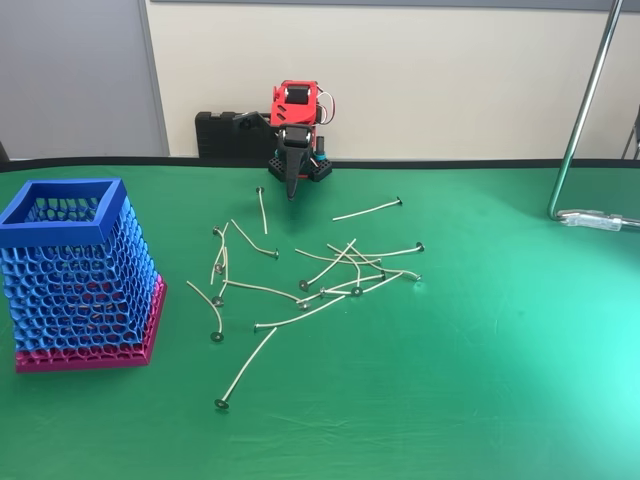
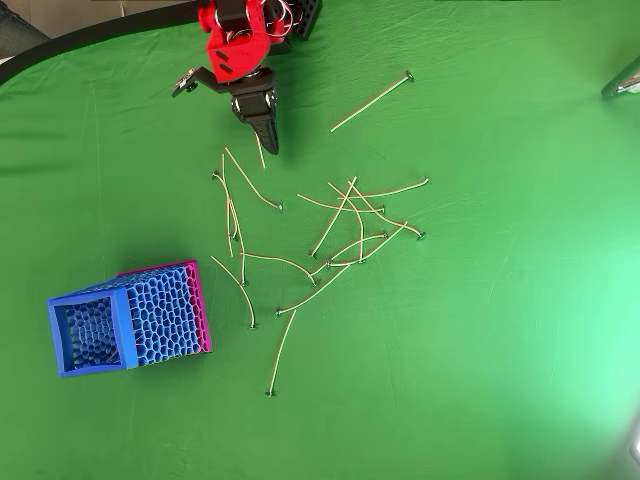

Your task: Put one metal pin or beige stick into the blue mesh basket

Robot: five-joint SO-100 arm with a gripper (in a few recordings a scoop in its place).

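Several thin beige pins (image 1: 330,270) (image 2: 340,235) lie scattered and partly crossed on the green cloth in the middle of the table. The blue mesh basket (image 1: 62,215) (image 2: 90,335) with its magenta base stands at the left, upright, apart from the pins. My red and black arm sits folded at the far edge. Its gripper (image 1: 291,188) (image 2: 268,140) points down at the cloth with its black fingers together and nothing between them. One pin (image 1: 263,210) (image 2: 260,150) lies just beside the fingertips.
A single pin (image 1: 367,210) (image 2: 371,96) lies apart, right of the gripper. A metal stand pole with a clamp (image 1: 585,215) rises at the far right. Open green cloth spreads to the right and along the front.
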